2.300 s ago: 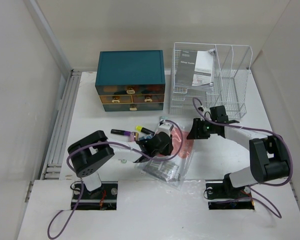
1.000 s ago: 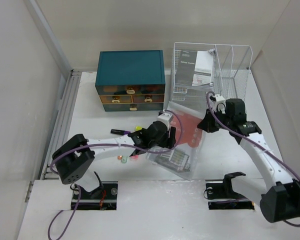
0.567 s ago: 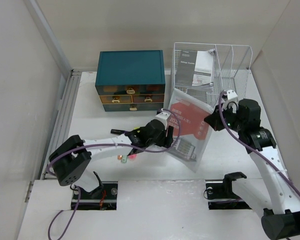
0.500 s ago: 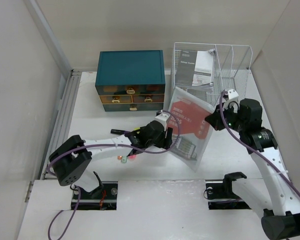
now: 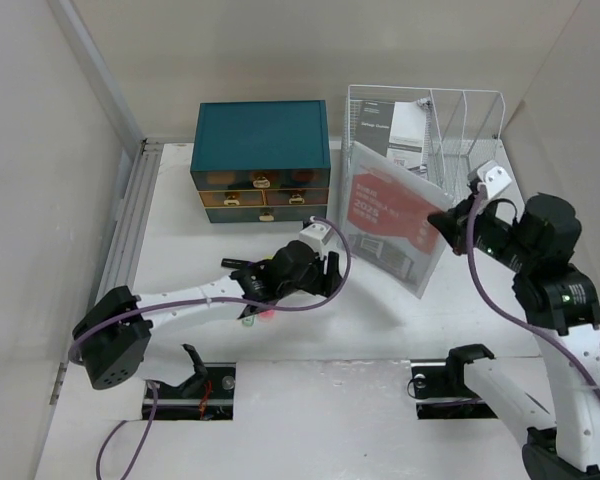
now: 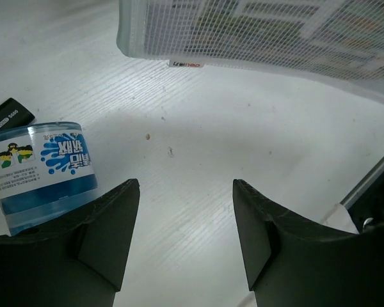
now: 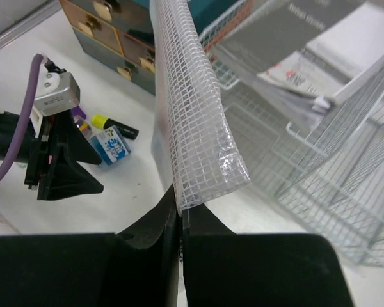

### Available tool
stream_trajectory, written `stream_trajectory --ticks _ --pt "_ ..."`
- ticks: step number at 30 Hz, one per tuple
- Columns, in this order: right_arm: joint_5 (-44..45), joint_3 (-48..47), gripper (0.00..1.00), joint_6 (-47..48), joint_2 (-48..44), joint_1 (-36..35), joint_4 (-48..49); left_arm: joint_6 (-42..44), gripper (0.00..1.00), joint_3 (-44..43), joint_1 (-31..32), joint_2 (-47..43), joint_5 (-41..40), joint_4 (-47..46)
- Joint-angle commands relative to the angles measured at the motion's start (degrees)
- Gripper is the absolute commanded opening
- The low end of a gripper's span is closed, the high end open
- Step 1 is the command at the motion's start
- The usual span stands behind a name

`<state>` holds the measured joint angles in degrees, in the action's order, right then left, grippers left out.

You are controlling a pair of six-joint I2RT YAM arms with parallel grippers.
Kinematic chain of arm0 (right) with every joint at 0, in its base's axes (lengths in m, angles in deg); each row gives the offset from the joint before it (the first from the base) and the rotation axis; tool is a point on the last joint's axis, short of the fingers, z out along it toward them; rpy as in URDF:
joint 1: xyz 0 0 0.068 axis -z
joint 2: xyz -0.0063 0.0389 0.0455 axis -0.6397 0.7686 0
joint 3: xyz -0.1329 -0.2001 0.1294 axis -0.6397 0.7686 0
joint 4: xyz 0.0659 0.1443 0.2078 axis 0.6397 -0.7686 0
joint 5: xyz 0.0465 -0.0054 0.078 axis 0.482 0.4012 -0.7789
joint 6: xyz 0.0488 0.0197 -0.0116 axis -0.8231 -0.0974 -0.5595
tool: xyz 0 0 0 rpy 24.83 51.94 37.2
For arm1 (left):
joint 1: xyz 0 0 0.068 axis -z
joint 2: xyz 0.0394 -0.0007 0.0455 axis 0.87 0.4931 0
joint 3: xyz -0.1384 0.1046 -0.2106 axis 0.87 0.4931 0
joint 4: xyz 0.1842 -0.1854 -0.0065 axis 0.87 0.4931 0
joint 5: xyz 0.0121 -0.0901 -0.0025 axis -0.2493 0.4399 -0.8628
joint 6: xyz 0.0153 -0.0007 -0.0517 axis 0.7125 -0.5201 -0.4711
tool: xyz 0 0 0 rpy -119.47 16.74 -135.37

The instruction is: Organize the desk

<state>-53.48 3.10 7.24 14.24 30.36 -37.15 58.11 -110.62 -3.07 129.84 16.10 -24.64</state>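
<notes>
The white desk (image 5: 180, 240) holds several small items. My right gripper (image 5: 450, 228) is shut on the edge of a clear mesh zip pouch (image 5: 395, 215) with red and white papers inside, and holds it upright above the desk, in front of the white wire rack (image 5: 465, 150). In the right wrist view the pouch edge (image 7: 192, 109) rises from my closed fingers (image 7: 155, 227). My left gripper (image 5: 325, 275) is open and empty, low over the desk (image 6: 198, 147), below the pouch's bottom edge (image 6: 256, 32). A blue-labelled tub (image 6: 41, 173) lies beside its left finger (image 6: 99, 233).
A teal drawer box (image 5: 262, 160) stands at the back left. The wire rack holds booklets (image 5: 392, 140). Markers and small items (image 5: 255, 310) lie under my left arm. A black marker end (image 6: 9, 115) lies by the tub.
My right gripper has lifted the pouch off the desk and carried it up and right toward the wire rack. My left gripper has let go of the pouch and stays low.
</notes>
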Motion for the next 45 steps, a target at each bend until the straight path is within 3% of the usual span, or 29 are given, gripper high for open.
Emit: stream_trajectory --ticks 1,8,16,23,32,45 --pt "-3.2 -7.7 0.00 4.3 -2.0 0.2 1.6 0.4 0.57 1.7 0.0 -3.3 0.7 0.4" --pt "4.7 -16.7 0.00 2.4 -2.6 0.2 8.7 1.0 0.56 1.7 0.0 -5.0 0.7 1.5" --pt "29.8 -22.7 0.00 0.0 3.2 2.1 22.9 1.5 0.56 2.8 0.0 -6.9 0.7 1.5" --pt "42.1 -21.3 0.00 3.4 8.3 3.8 33.8 1.5 0.56 4.7 0.0 -8.7 1.8 1.0" --pt "47.3 -12.1 0.00 4.3 12.6 3.8 46.8 1.0 0.56 6.4 0.0 -11.2 1.8 -0.1" --pt "51.2 -6.0 0.00 -0.4 19.8 3.8 51.3 1.0 0.56 7.0 0.5 -13.6 1.8 -0.1"
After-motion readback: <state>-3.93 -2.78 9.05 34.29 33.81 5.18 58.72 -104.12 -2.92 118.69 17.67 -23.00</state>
